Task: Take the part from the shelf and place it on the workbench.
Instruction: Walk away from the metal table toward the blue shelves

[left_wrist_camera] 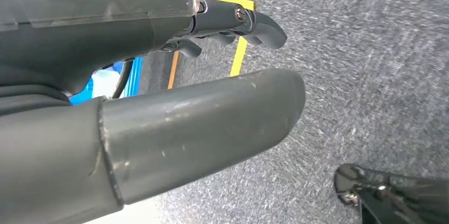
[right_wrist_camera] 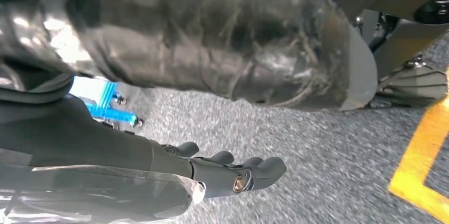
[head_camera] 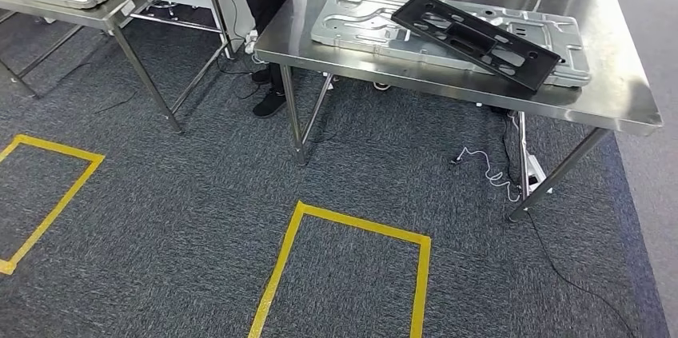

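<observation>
Left hand point(left_wrist_camera: 174, 102) and right hand point(right_wrist_camera: 212, 173) hung over carpet point(head_camera: 200, 194), fingers apart, grasping nothing. Two yellow tape boxes point(head_camera: 344, 266) marked the near floor. Beyond stood two steel tables point(head_camera: 624, 102). One black part point(head_camera: 480, 38) lay tilted across a grey panel point(head_camera: 360, 22) on the right table. A person point(head_camera: 268, 2) stood between the tables.

The head view looks forward and down from high up, taking in the grey speckled carpet point(head_camera: 200, 194), yellow tape rectangles on the floor point(head_camera: 344, 274) and, farther off, a shiny steel workbench point(head_camera: 624, 98). Each wrist view sits close behind its own hand, the left hand point(left_wrist_camera: 201, 123) and the right hand point(right_wrist_camera: 233, 173), facing the floor. All three views share the carpet and yellow tape.
</observation>
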Robot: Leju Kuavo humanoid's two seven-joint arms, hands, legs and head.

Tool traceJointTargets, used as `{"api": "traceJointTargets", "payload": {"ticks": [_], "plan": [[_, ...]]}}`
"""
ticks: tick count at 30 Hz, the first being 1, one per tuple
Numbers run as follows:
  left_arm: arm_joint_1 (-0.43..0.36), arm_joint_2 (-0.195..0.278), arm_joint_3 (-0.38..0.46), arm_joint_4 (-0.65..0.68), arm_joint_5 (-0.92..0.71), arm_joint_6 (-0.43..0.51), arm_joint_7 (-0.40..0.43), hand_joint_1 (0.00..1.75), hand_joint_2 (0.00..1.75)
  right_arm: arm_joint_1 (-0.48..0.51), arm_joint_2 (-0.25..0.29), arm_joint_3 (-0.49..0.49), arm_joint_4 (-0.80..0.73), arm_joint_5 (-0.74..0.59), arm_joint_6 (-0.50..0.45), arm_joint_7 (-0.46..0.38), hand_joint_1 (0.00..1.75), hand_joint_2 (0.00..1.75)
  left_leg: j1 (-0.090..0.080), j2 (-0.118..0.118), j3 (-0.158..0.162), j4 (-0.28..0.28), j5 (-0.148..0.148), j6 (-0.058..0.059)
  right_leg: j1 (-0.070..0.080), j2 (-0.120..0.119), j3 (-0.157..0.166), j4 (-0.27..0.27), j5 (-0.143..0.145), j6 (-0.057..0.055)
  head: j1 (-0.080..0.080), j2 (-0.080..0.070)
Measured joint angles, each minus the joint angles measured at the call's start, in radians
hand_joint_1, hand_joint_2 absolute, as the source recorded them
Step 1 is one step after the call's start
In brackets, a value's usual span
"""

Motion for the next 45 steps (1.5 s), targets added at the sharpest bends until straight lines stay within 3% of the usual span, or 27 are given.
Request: {"api": "traceJointTargets", "payload": {"ticks": [2, 5, 7, 9, 11, 12, 13, 14, 16, 18, 20, 22, 24, 25, 27, 28, 30, 32, 33, 35, 36, 38, 39, 41, 42, 43, 45], "plan": [[-0.002, -0.001, 0.0, 0.0, 0.005, -0.003, 0.004, 0.0, 0.0, -0.001, 0.002, 0.0, 0.0, 0.007, -0.001, 0.0, 0.0, 0.0, -0.006, 0.028, 0.04, -0.079, 0.017, 0.013, 0.005, -0.019, 0.003, 0.002, -0.003, 0.011, 0.001, 0.0], [-0.001, 0.0, 0.004, 0.0, 0.021, -0.025, 0.016, 0.0, 0.0, -0.01, 0.001, 0.003, 0.0, 0.025, 0.001, -0.001, 0.0, 0.0, -0.008, 0.007, 0.035, -0.091, 0.022, 0.031, 0.006, -0.034, 0.008, 0.004, -0.007, 0.027, 0.001, 0.0], [-0.003, 0.002, 0.006, 0.0, 0.027, -0.031, 0.023, 0.0, 0.0, -0.012, -0.001, 0.004, 0.0, 0.033, 0.003, -0.003, 0.0, 0.0, -0.004, -0.011, 0.036, -0.099, 0.031, 0.047, 0.001, 0.005, -0.009, 0.05, -0.044, 0.035, 0.001, 0.0], [-0.005, 0.005, 0.008, 0.0, 0.031, -0.034, 0.028, 0.0, 0.0, -0.009, -0.003, 0.004, 0.0, 0.038, 0.004, -0.003, 0.0, 0.0, -0.003, -0.029, 0.031, -0.1, 0.037, 0.057, -0.002, 0.058, -0.065, 0.173, -0.115, 0.038, 0.001, 0.0], [-0.006, 0.008, 0.01, 0.0, 0.033, -0.034, 0.033, 0.0, 0.0, -0.007, -0.004, 0.004, 0.0, 0.042, 0.004, -0.003, 0.0, 0.0, -0.005, -0.053, 0.026, -0.098, 0.039, 0.06, -0.003, 0.075, -0.119, 0.284, -0.151, 0.04, 0.001, 0.0], [-0.006, 0.008, 0.011, 0.0, 0.033, -0.034, 0.035, 0.0, 0.0, -0.007, -0.004, 0.005, 0.0, 0.045, 0.004, -0.003, 0.0, 0.0, -0.006, -0.066, 0.026, -0.096, 0.04, 0.06, -0.003, 0.077, -0.124, 0.291, -0.138, 0.039, 0.001, 0.0], [-0.006, 0.009, 0.012, 0.0, 0.033, -0.034, 0.036, 0.0, 0.0, -0.006, -0.005, 0.005, 0.0, 0.047, 0.004, -0.003, 0.0, 0.0, -0.006, -0.081, 0.026, -0.093, 0.039, 0.059, -0.003, 0.08, -0.109, 0.255, -0.106, 0.038, 0.001, 0.0], [-0.006, 0.009, 0.013, 0.0, 0.033, -0.034, 0.037, 0.0, 0.0, -0.006, -0.005, 0.005, 0.0, 0.049, 0.004, -0.003, 0.0, 0.0, -0.006, -0.095, 0.026, -0.089, 0.038, 0.057, -0.003, 0.092, -0.081, 0.188, -0.063, 0.035, 0.001, 0.0], [-0.007, 0.01, 0.016, 0.0, 0.033, -0.035, 0.037, 0.0, 0.0, -0.004, -0.007, 0.005, 0.0, 0.051, 0.004, -0.003, 0.0, 0.0, -0.007, -0.12, 0.02, -0.079, 0.035, 0.049, -0.005, 0.135, -0.03, 0.067, -0.012, 0.028, 0.001, 0.0], [-0.007, 0.01, 0.019, 0.0, 0.034, -0.035, 0.038, 0.0, 0.0, -0.005, -0.009, 0.005, 0.001, 0.053, 0.005, -0.003, 0.0, 0.0, -0.006, -0.139, 0.011, -0.073, 0.036, 0.036, -0.003, 0.156, -0.018, 0.029, -0.008, 0.024, 0.001, 0.0], [-0.005, 0.011, 0.023, 0.0, 0.034, -0.035, 0.038, 0.0, 0.0, -0.01, -0.009, 0.005, 0.001, 0.055, 0.006, -0.003, 0.0, 0.0, -0.003, -0.154, 0.004, -0.074, 0.04, 0.022, -0.004, 0.135, -0.016, 0.021, -0.002, 0.016, 0.001, 0.0], [-0.005, 0.012, 0.026, 0.0, 0.034, -0.034, 0.039, 0.0, 0.0, -0.011, -0.01, 0.005, 0.001, 0.056, 0.008, -0.003, 0.0, 0.0, -0.005, -0.121, -0.014, -0.039, 0.016, 0.012, -0.009, 0.109, -0.012, 0.009, 0.005, 0.003, 0.0, 0.0], [-0.008, 0.014, 0.027, 0.0, 0.035, -0.034, 0.039, 0.0, 0.0, -0.008, -0.011, 0.005, 0.001, 0.057, 0.009, -0.003, 0.0, 0.0, -0.005, -0.068, -0.065, 0.07, -0.049, 0.003, -0.008, 0.081, -0.013, 0.004, 0.007, -0.005, -0.002, 0.0], [-0.009, 0.015, 0.027, 0.0, 0.035, -0.034, 0.039, 0.0, 0.0, -0.006, -0.011, 0.005, 0.001, 0.058, 0.01, -0.003, 0.0, 0.0, -0.003, -0.055, -0.096, 0.135, -0.08, -0.002, -0.006, 0.065, -0.015, 0.005, 0.007, -0.006, -0.002, 0.0], [-0.008, 0.017, 0.027, 0.0, 0.034, -0.035, 0.039, 0.0, 0.0, -0.005, -0.011, 0.005, 0.001, 0.058, 0.011, -0.003, 0.0, 0.0, -0.001, -0.045, -0.122, 0.198, -0.094, -0.007, -0.005, 0.036, -0.016, 0.005, 0.006, -0.006, -0.002, 0.0], [-0.006, 0.017, 0.028, 0.0, 0.034, -0.035, 0.038, 0.0, 0.0, -0.006, -0.011, 0.005, 0.001, 0.059, 0.013, -0.003, 0.0, 0.0, 0.0, -0.04, -0.105, 0.172, -0.073, -0.008, -0.005, 0.023, -0.015, 0.005, 0.005, -0.005, -0.002, 0.0], [-0.005, 0.017, 0.028, 0.0, 0.033, -0.036, 0.037, 0.0, 0.0, -0.007, -0.011, 0.005, 0.001, 0.06, 0.017, -0.003, 0.0, 0.0, 0.0, -0.008, -0.027, 0.031, -0.012, -0.004, -0.003, 0.0, -0.01, 0.006, 0.002, 0.0, -0.002, 0.0], [-0.007, 0.018, 0.028, 0.0, 0.032, -0.036, 0.036, 0.0, 0.0, -0.008, -0.011, 0.005, 0.001, 0.061, 0.02, -0.003, 0.0, 0.0, -0.005, 0.02, 0.028, -0.074, 0.02, 0.007, 0.001, -0.02, -0.005, 0.007, -0.002, 0.01, -0.002, 0.0], [-0.008, 0.018, 0.028, 0.0, 0.032, -0.037, 0.036, 0.0, 0.0, -0.009, -0.011, 0.005, 0.001, 0.062, 0.021, -0.002, 0.0, 0.0, -0.008, 0.023, 0.033, -0.088, 0.021, 0.012, 0.003, -0.028, -0.004, 0.007, -0.004, 0.015, -0.002, 0.0], [-0.005, 0.018, 0.028, 0.0, 0.032, -0.037, 0.035, 0.0, 0.0, -0.015, -0.011, 0.005, 0.001, 0.064, 0.023, -0.002, 0.0, 0.0, -0.008, 0.003, 0.031, -0.09, 0.026, 0.024, 0.003, -0.039, 0.001, 0.006, -0.005, 0.028, -0.002, 0.0], [-0.004, 0.018, 0.028, 0.0, 0.031, -0.037, 0.035, 0.0, 0.0, -0.017, -0.011, 0.005, 0.001, 0.065, 0.024, -0.001, 0.0, 0.0, -0.007, -0.006, 0.032, -0.094, 0.03, 0.031, 0.002, -0.027, 0.001, 0.012, -0.013, 0.034, -0.002, 0.0], [-0.004, 0.017, 0.028, 0.0, 0.031, -0.037, 0.034, 0.0, 0.0, -0.017, -0.011, 0.005, 0.001, 0.067, 0.026, 0.0, 0.0, 0.0, -0.002, -0.024, 0.034, -0.103, 0.039, 0.045, -0.002, 0.027, -0.025, 0.078, -0.06, 0.043, -0.002, 0.0], [-0.005, 0.017, 0.028, 0.0, 0.031, -0.038, 0.034, 0.0, 0.0, -0.015, -0.012, 0.005, 0.001, 0.068, 0.027, 0.0, 0.0, 0.0, -0.003, -0.032, 0.032, -0.103, 0.041, 0.049, -0.003, 0.057, -0.054, 0.141, -0.096, 0.045, -0.002, 0.0], [-0.006, 0.017, 0.028, 0.0, 0.03, -0.038, 0.034, 0.0, 0.0, -0.012, -0.012, 0.005, 0.001, 0.069, 0.028, 0.0, 0.0, 0.0, -0.005, -0.054, 0.027, -0.102, 0.043, 0.052, -0.003, 0.077, -0.118, 0.271, -0.148, 0.046, -0.002, 0.0], [-0.006, 0.017, 0.028, 0.0, 0.029, -0.038, 0.034, 0.0, 0.0, -0.011, -0.012, 0.005, 0.001, 0.069, 0.028, 0.0, 0.0, 0.0, -0.005, -0.067, 0.027, -0.101, 0.043, 0.052, -0.003, 0.079, -0.133, 0.298, -0.146, 0.046, -0.002, 0.0], [-0.006, 0.017, 0.028, 0.0, 0.028, -0.038, 0.034, 0.0, 0.0, -0.01, -0.012, 0.005, 0.001, 0.069, 0.028, 0.0, 0.0, 0.0, -0.006, -0.082, 0.027, -0.099, 0.043, 0.052, -0.003, 0.08, -0.129, 0.284, -0.123, 0.045, -0.002, 0.0], [-0.006, 0.017, 0.028, 0.0, 0.027, -0.038, 0.034, 0.0, 0.0, -0.008, -0.012, 0.005, 0.001, 0.069, 0.028, 0.0, 0.0, 0.0, -0.005, -0.11, 0.028, -0.094, 0.041, 0.049, -0.005, 0.103, -0.079, 0.161, -0.043, 0.04, -0.002, 0.0]]}}
